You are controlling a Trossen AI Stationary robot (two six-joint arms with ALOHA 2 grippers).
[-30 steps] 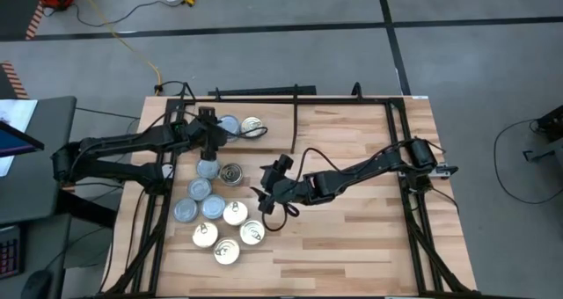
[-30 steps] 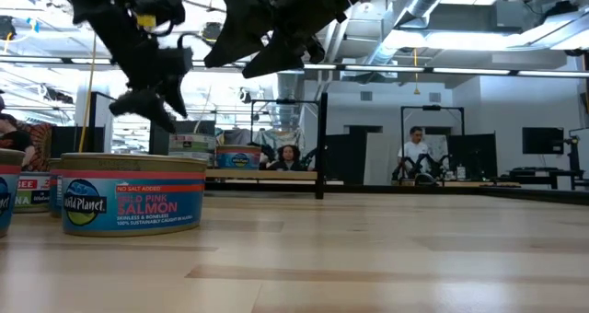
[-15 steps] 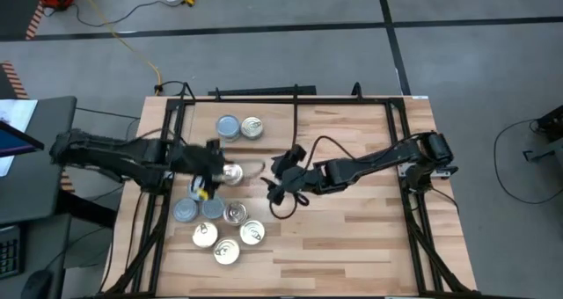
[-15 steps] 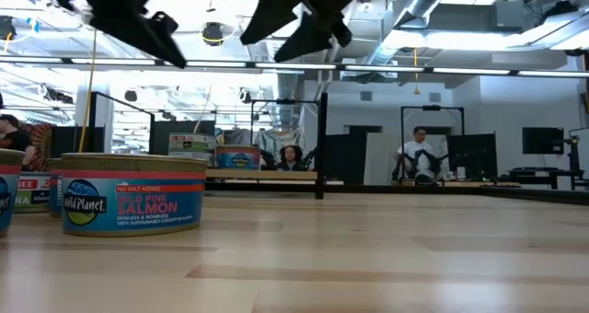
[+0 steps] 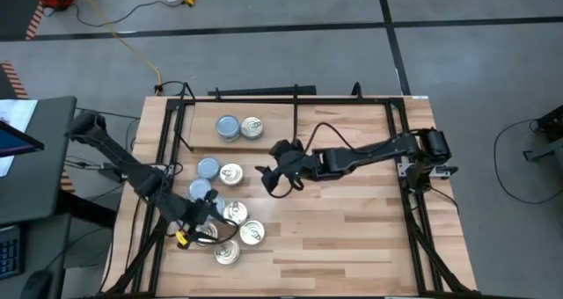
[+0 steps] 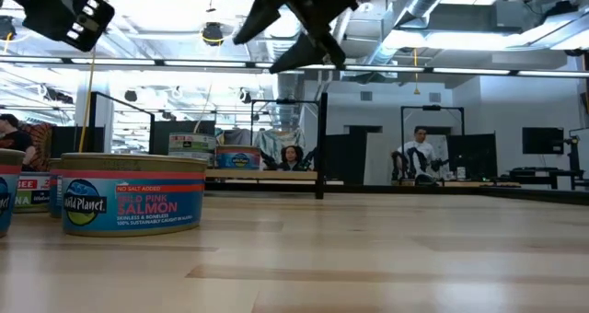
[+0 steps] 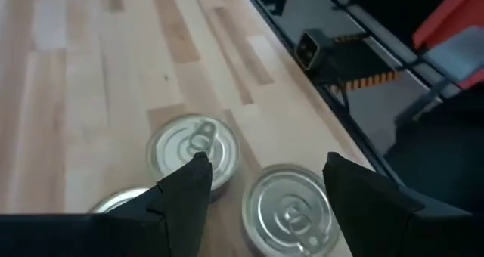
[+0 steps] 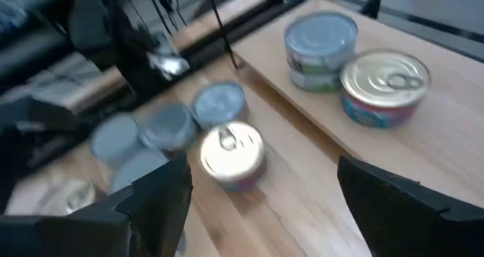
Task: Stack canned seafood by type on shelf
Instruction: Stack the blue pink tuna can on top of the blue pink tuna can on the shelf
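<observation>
Two shelf point(image 5: 264, 149) tins point(image 5: 239, 127) show overhead.

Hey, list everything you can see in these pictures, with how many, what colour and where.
shelf: one, light wood with black frame, far side of the table.
blue-grey stack: two tins, on the shelf's left part.
gold-topped shelf tin: one, beside that stack.
loose blue-grey tins: at least two showing, left part of the table; the left arm may hide others.
loose gold-topped tins: at least four showing, same cluster.
table: one, light butcher-block.
yellow cable: one, on the grey floor.
people: at least two, in the room beyond.
left gripper: open, over the cluster's near tins.
right gripper: open, empty, mid-table.
</observation>
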